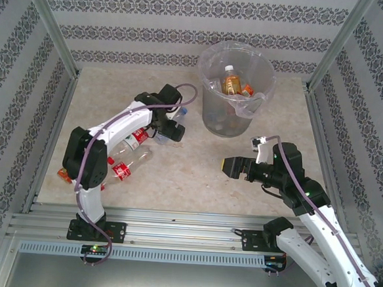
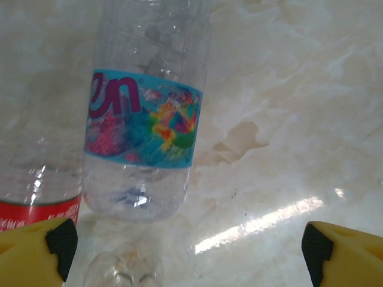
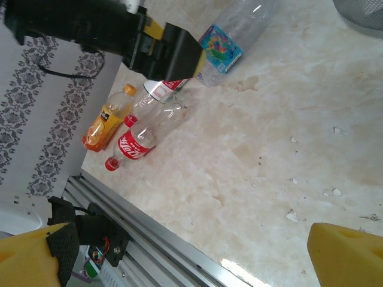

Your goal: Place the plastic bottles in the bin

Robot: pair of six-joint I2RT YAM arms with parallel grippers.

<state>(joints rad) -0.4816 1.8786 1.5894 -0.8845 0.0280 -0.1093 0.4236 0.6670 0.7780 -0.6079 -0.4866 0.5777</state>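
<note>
From above, the bin (image 1: pixel 210 115) stood at the far side of the table (image 1: pixel 195 183), right of centre, with an orange-labelled bottle (image 1: pixel 231 82) upright among others inside it; my left gripper (image 1: pixel 173 128) reached out left of the bin, low over bottles lying on the table, among them two red-labelled bottles (image 1: pixel 121 168) beneath my left arm; my right gripper (image 1: pixel 232 167) hung apart from them, nearer the front than the bin, jaws pointing left.

From my left wrist, the left gripper's jaws stood wide with nothing between them; a blue-labelled bottle (image 2: pixel 142 127) lay on the table just beyond the fingertips (image 2: pixel 60 242), with a red-labelled one close on its left; whether the two touched, I could not tell.

From my right wrist, the right gripper's jaws were spread wide too, holding nothing, over bare table; further off, the blue-labelled bottle lay by the left gripper, with red-labelled bottles and an orange juice bottle (image 3: pixel 108 122) beyond it towards the wall; a piece of the bin showed at the top right corner.
</note>
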